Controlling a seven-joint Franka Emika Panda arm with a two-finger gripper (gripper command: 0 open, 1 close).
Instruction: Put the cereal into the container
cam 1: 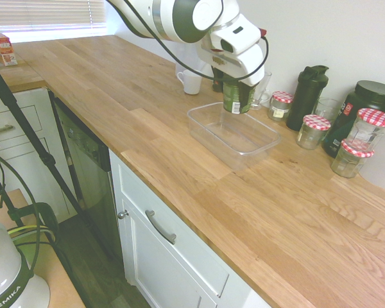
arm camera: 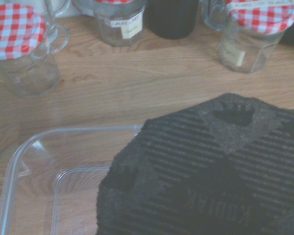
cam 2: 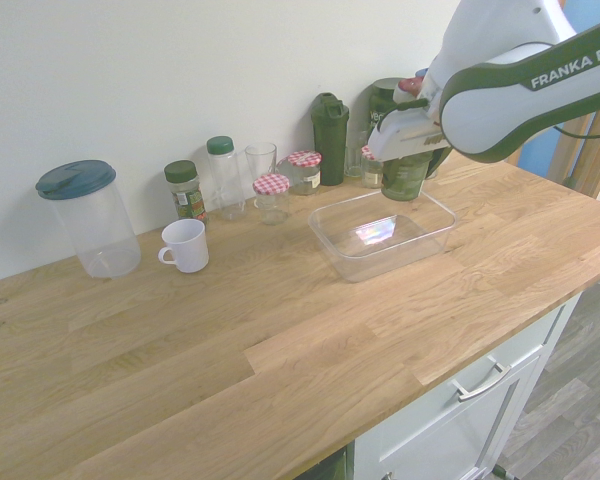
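white cabinet fronts (cam 1: 173, 256) sit nearest in the first exterior view, under the long wooden counter (cam 1: 295, 218). on it lies one container (cam 1: 233, 134), clear and with nothing in it. the gripper (cam 1: 239, 90) hangs over its far end, clenched on the cereal (cam 1: 237, 97), whose jar is lifted clear of the counter, its base about level with the tub's rim. one white mug (cam 1: 191, 81) stands behind the arm. along the wall i count four checkered-lid jars (cam 1: 313, 131), one tall black shaker bottle (cam 1: 307, 96) and one big dark tub (cam 1: 366, 106) with a black lid.

bare counter (cam 2: 280, 360) fills the front of the second exterior view. the container (cam 2: 384, 233) is right of centre, and the cereal (cam 2: 406, 176) hangs in the gripper (cam 2: 408, 148) above its far right corner. one white mug (cam 2: 185, 245) stands well to the left, near one large clear canister (cam 2: 90, 217) with a blue lid. at the wall: one small spice jar (cam 2: 185, 190), one clear bottle (cam 2: 224, 176) with a green cap, one drinking glass (cam 2: 261, 165), and three checkered-lid jars (cam 2: 272, 197) that i can make out, plus the dark shaker bottle (cam 2: 330, 124).

dark ribbed lid of the cereal (arm camera: 210, 171) takes up the near part of the wrist view. the container (arm camera: 39, 161) shows one rounded corner beside it. three checkered-lid jars (arm camera: 19, 49) stand on the wood beyond.
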